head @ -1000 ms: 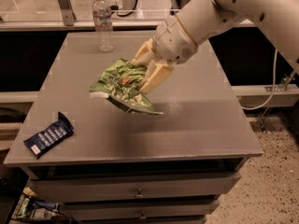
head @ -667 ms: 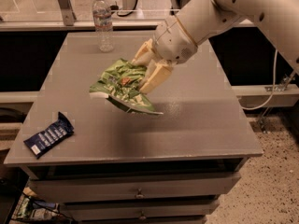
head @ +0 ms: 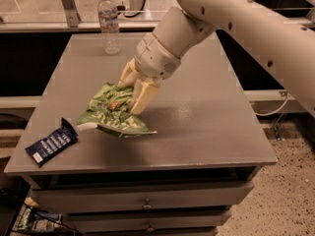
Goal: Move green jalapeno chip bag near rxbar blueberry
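Note:
The green jalapeno chip bag (head: pixel 112 113) is a crinkly light-green packet with white lettering and a small red mark, at the table's front left of centre. My gripper (head: pixel 129 93) is shut on the bag's upper right edge, its cream fingers (head: pixel 141 95) pinching the foil. The bag hangs low, close to the tabletop. The rxbar blueberry (head: pixel 51 142) is a small dark navy wrapper lying flat near the front left corner, a short gap to the left of the bag.
A clear plastic water bottle (head: pixel 109 22) stands upright at the back left of the grey table (head: pixel 206 117). My arm (head: pixel 236 18) reaches in from the upper right. Drawers sit below the table's front edge (head: pixel 142 166).
My gripper has carried the green bag down and to the left, closer to the blue wrapper and lower over the tabletop. The wrapper and bottle have not moved.

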You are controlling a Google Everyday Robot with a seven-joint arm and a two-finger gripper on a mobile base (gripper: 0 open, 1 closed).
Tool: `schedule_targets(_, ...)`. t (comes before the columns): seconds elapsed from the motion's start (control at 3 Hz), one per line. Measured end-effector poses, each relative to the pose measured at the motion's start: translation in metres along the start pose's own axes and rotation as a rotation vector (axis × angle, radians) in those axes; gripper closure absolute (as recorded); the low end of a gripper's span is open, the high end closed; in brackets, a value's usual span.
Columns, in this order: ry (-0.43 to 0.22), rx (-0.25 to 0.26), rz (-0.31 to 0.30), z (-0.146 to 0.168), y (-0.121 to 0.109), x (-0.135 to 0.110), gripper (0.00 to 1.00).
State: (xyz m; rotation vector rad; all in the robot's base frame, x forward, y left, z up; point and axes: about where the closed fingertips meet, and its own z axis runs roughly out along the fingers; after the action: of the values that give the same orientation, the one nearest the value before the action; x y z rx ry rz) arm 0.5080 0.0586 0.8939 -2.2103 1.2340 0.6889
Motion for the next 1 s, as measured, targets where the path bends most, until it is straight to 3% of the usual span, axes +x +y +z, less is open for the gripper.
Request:
schedule_targets(0.33, 0.014, -0.085, -0.068, 0.0184, 0.0028, -0.0177, 1.0)
schedule_targets(0.67, 0.017, -0.108, -0.087, 0.0239, 0.0034, -0.0228, 0.92)
schedule_targets(1.0, 0.016, -0.105, -0.088, 0.0254, 0.0023, -0.0237, 0.67)
